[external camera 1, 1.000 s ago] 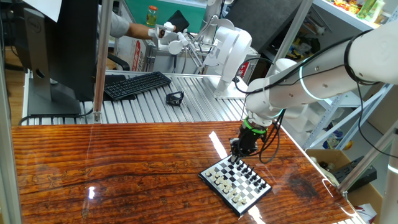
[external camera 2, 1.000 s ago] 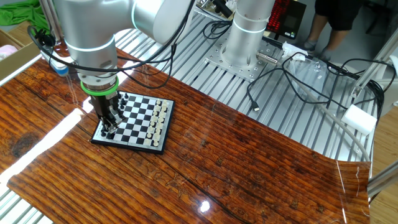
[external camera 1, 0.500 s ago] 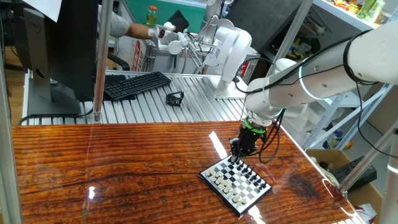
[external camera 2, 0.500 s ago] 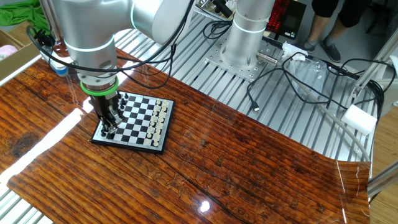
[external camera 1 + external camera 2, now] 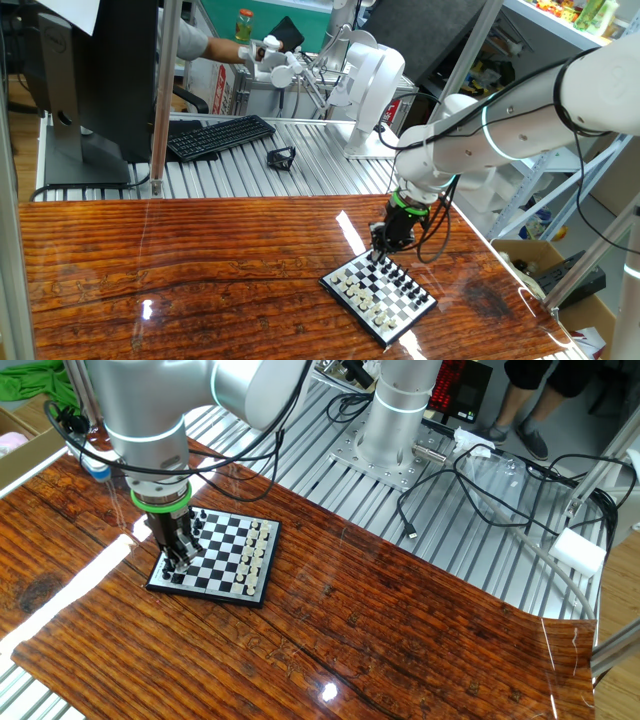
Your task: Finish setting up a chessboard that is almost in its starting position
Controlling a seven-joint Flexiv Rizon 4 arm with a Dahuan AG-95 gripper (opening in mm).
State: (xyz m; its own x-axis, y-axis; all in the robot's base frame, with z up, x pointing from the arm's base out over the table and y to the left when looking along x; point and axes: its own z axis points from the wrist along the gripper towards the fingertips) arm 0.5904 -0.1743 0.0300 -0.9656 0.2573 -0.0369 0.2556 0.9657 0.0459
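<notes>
The small checkered chessboard (image 5: 380, 293) lies on the wooden table near its right front; it also shows in the other fixed view (image 5: 225, 555). Black pieces (image 5: 190, 525) fill the rows on one side and white pieces (image 5: 258, 548) the opposite side. My gripper (image 5: 381, 254) points straight down with its fingertips low among the black pieces at the board's edge (image 5: 177, 563). The fingers stand close together, and the pieces around them hide whether they hold one.
A black keyboard (image 5: 220, 136), a small black object (image 5: 281, 157) and a monitor (image 5: 100, 80) sit on the metal bench behind the table. My arm's base (image 5: 400, 420), loose cables (image 5: 470, 490) and a white box (image 5: 580, 550) lie beyond. A person stands at the back (image 5: 540, 390).
</notes>
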